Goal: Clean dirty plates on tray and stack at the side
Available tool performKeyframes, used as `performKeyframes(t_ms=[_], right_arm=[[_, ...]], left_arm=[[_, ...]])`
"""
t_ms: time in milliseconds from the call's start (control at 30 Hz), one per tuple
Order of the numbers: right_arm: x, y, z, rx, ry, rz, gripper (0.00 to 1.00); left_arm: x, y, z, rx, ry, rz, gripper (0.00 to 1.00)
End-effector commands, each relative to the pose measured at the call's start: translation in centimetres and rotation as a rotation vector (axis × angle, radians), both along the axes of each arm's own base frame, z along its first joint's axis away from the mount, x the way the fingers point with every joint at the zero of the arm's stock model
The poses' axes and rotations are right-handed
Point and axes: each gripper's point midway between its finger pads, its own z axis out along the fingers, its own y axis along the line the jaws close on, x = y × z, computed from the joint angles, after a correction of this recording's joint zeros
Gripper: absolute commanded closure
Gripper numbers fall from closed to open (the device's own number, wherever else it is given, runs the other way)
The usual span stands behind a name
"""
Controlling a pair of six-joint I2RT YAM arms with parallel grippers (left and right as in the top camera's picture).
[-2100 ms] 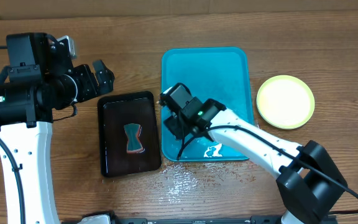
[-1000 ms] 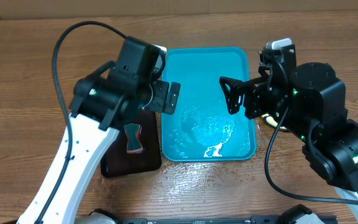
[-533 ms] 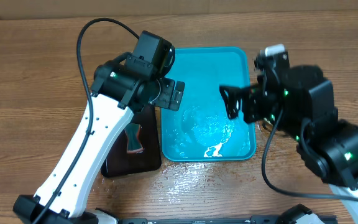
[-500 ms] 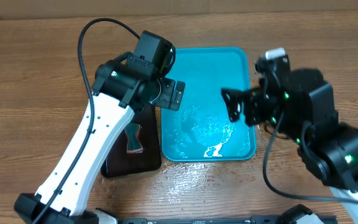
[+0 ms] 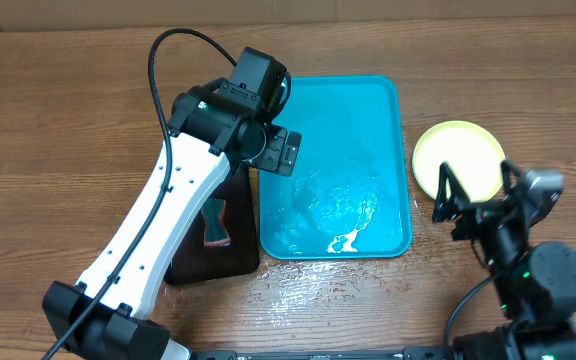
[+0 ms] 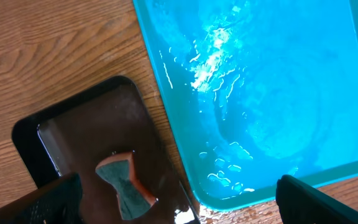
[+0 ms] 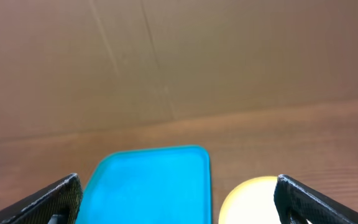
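Observation:
The wet turquoise tray lies mid-table with no plate on it; it also shows in the left wrist view and the right wrist view. A pale yellow-green plate lies on the table right of the tray, seen in the right wrist view too; whether others lie under it I cannot tell. My left gripper hangs open and empty over the tray's left rim. My right gripper is open and empty at the plate's near edge, low on the right.
A black tray with a red-backed sponge lies left of the turquoise tray, partly under my left arm; it shows in the left wrist view. Water is spilled on the wood in front of the trays. A cardboard wall stands behind.
My right arm has pulled back from over the tray to the near right, uncovering the plate. My left gripper has moved right and down, to above the tray's left rim.

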Motion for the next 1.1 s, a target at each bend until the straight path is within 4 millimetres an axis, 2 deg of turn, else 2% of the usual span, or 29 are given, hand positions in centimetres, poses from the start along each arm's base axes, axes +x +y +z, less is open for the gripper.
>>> performKeyframes(t_ms=[0, 267, 467, 833, 1000, 1067], right_arm=[[-1.0, -0.2, -1.8, 0.004, -0.054, -0.001, 0.00], [-1.7, -0.5, -5.8, 0.016, -0.146, -0.012, 0.00], [-1.4, -0.5, -7.5, 0.023, -0.200, -0.013, 0.00], [-1.3, -0.5, -8.1, 0.019, -0.171, -0.016, 0.00], [-1.3, -0.5, -10.2, 0.008, -0.087, -0.015, 0.00], [-1.3, -0.5, -10.1, 0.008, -0.092, -0.015, 0.00]], left_arm=[[0.5, -0.3, 0.6, 0.002, -0.023, -0.006, 0.00], [0.5, -0.3, 0.6, 0.002, -0.023, -0.006, 0.00], [0.5, -0.3, 0.6, 0.002, -0.023, -0.006, 0.00], [0.5, -0.3, 0.6, 0.002, -0.023, -0.006, 0.00], [0.5, -0.3, 0.6, 0.002, -0.023, -0.006, 0.00], [0.5, -0.3, 0.6, 0.002, -0.023, -0.006, 0.00]])
